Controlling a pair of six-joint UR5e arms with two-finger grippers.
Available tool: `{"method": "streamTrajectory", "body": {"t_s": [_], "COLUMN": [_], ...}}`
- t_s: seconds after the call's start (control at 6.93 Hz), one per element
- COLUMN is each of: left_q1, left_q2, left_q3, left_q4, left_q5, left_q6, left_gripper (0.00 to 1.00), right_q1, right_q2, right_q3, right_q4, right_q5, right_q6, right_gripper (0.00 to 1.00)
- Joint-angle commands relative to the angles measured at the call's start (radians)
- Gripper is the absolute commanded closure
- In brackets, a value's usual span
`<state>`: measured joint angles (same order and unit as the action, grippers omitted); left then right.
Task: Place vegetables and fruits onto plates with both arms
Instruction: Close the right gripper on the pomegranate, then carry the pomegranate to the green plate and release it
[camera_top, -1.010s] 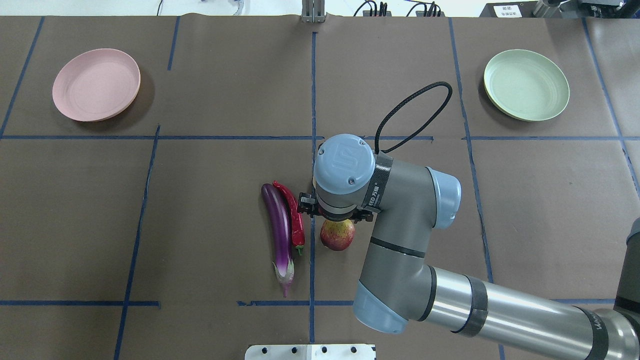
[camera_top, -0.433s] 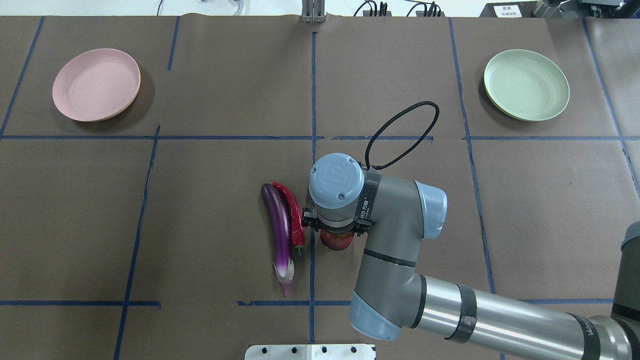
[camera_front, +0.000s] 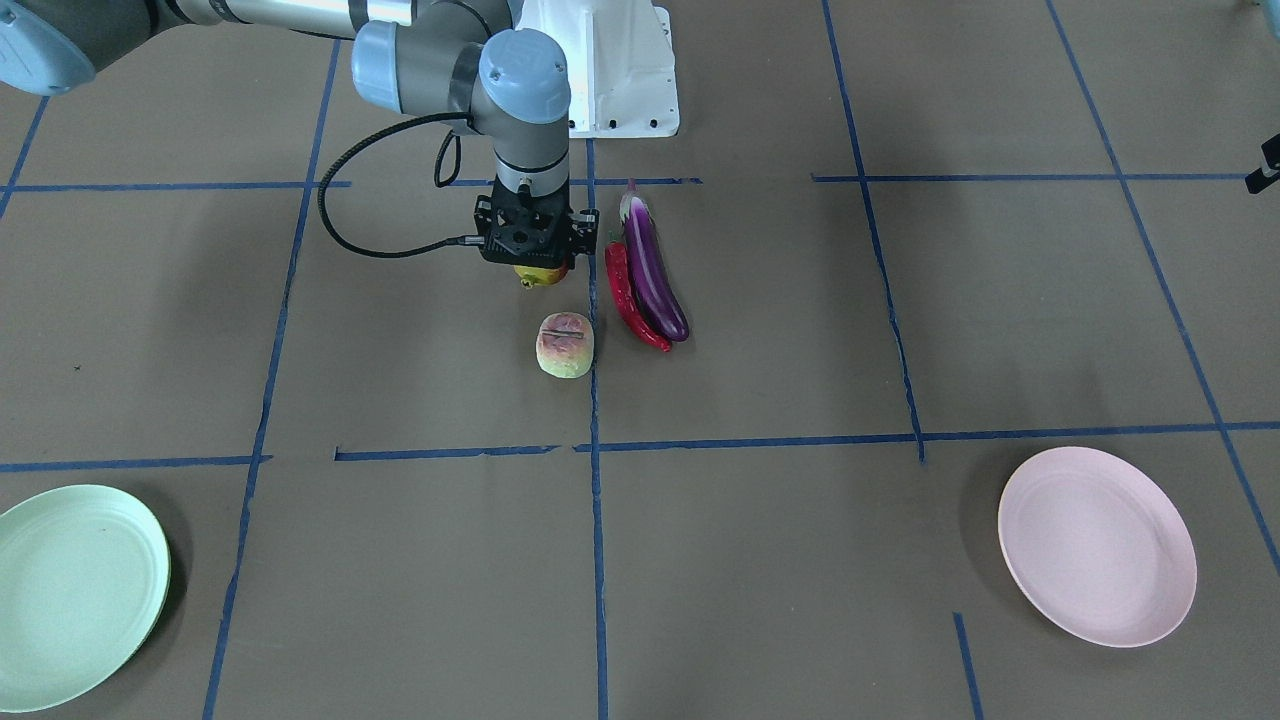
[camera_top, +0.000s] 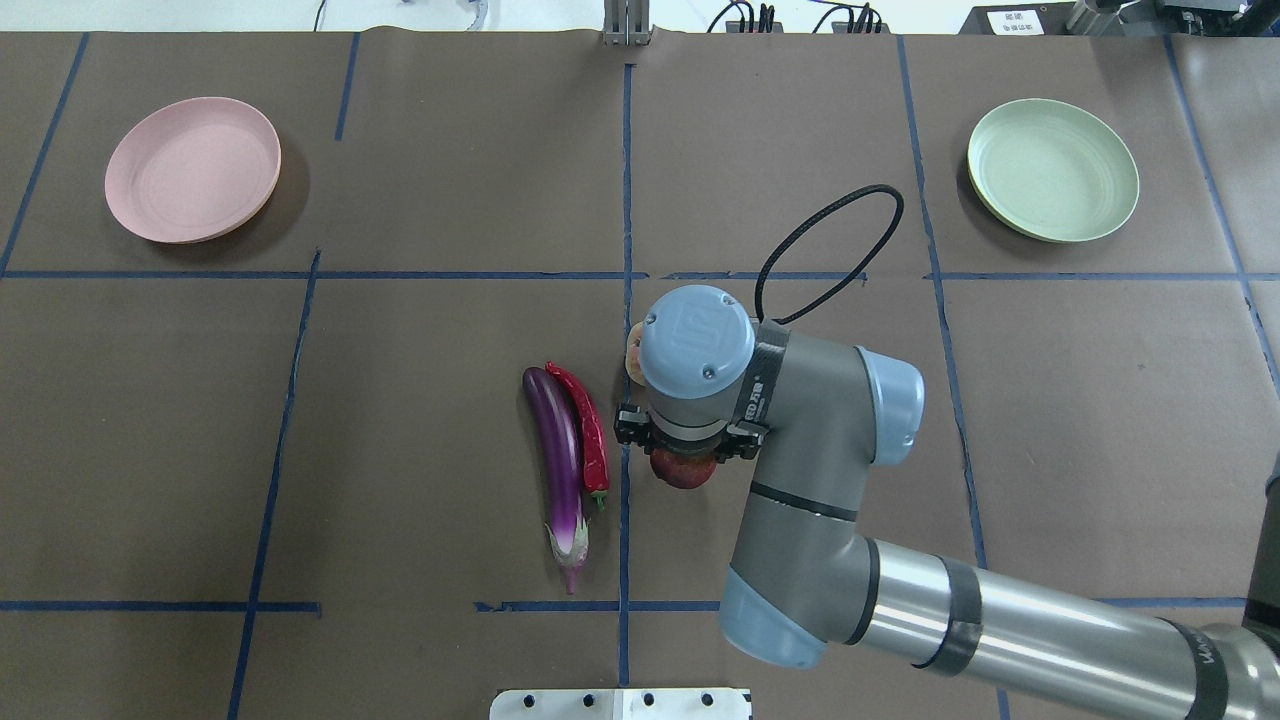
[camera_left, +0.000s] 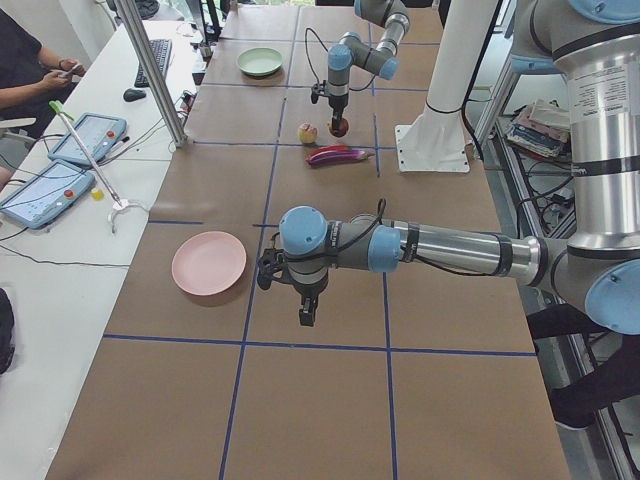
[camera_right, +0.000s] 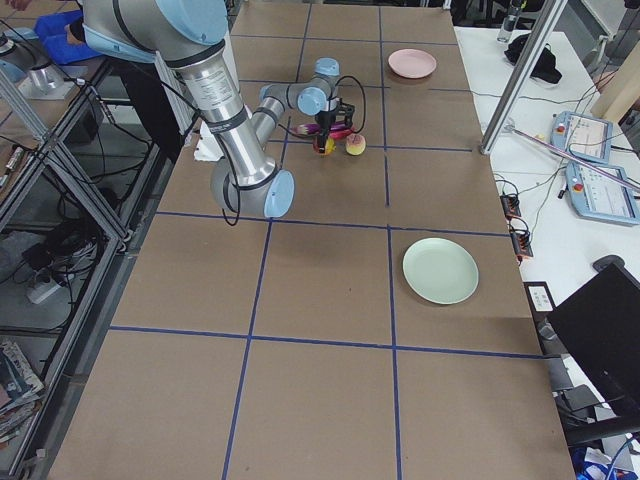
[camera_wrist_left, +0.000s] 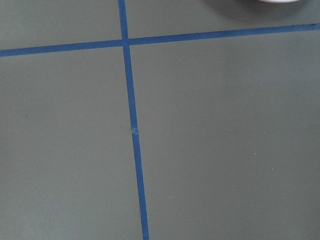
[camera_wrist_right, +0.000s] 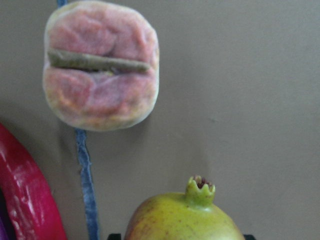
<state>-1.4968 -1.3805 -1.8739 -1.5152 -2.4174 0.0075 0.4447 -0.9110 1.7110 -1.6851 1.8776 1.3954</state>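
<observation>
Brown paper-covered table, flat and matte, gridded with blue tape lines. The right arm reaches to the middle of the table. The left arm hangs over bare paper near the pink plate; you cannot tell how the left gripper has its jaws, as only the side view shows it. The pink plate and the mint green plate sit at opposite far corners, both shallow, smooth-rimmed and bare. The eggplant is long, glossy and likely slick; take it mid-length, across its width. The red chili lies touching it along one side, thin and curved, so you have little room for a finger between them. The pale pink fruit is rounded-square, dull and fuzzy-looking, with a brown stem line on top; it lies apart from the rest and free to grasp. The right gripper points straight down with its jaws pinching the pomegranate at its flanks, just beside the chili. The skin looks smooth and waxy, the body probably hard and light; being round, it could roll in a loose grip, so hold it across the widest part. Its small crown nub points sideways, clear of the fingers.
</observation>
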Motion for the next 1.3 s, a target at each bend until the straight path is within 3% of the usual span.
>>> {"method": "streamTrajectory", "body": {"t_s": [0.0,0.29,0.43,0.58,0.72,0.87,1.01,1.15], "left_q1": [0.004,0.033,0.033,0.033,0.033,0.035,0.047,0.049], "left_q2": [0.000,-0.002,-0.002,-0.002,-0.002,-0.002,-0.002,-0.002], "left_q3": [0.001,-0.001,-0.005,-0.005,-0.005,-0.004,-0.004,-0.002], "left_q4": [0.001,0.000,0.000,0.000,0.000,0.000,0.000,0.000], "left_q5": [0.000,-0.014,-0.014,-0.014,-0.014,-0.014,-0.014,-0.014], "left_q6": [0.000,-0.001,-0.001,-0.001,-0.001,-0.001,-0.001,-0.001], "left_gripper": [0.00,0.00,0.00,0.00,0.00,0.00,0.00,0.00], "right_q1": [0.124,0.307,0.418,0.496,0.567,0.630,0.666,0.695], "right_q2": [-0.156,-0.215,-0.212,-0.203,-0.166,-0.155,-0.125,-0.124], "right_q3": [0.152,0.104,0.017,-0.086,-0.211,-0.396,-0.525,-0.571], "right_q4": [-0.022,-0.022,-0.012,-0.008,0.071,0.263,0.334,0.337], "right_q5": [0.080,0.086,0.133,0.149,0.150,0.200,0.218,0.218], "right_q6": [-0.144,-0.441,-0.555,-0.647,-0.661,-0.690,-0.767,-0.849], "right_gripper": [1.00,1.00,1.00,1.00,1.00,1.00,1.00,0.98]}}
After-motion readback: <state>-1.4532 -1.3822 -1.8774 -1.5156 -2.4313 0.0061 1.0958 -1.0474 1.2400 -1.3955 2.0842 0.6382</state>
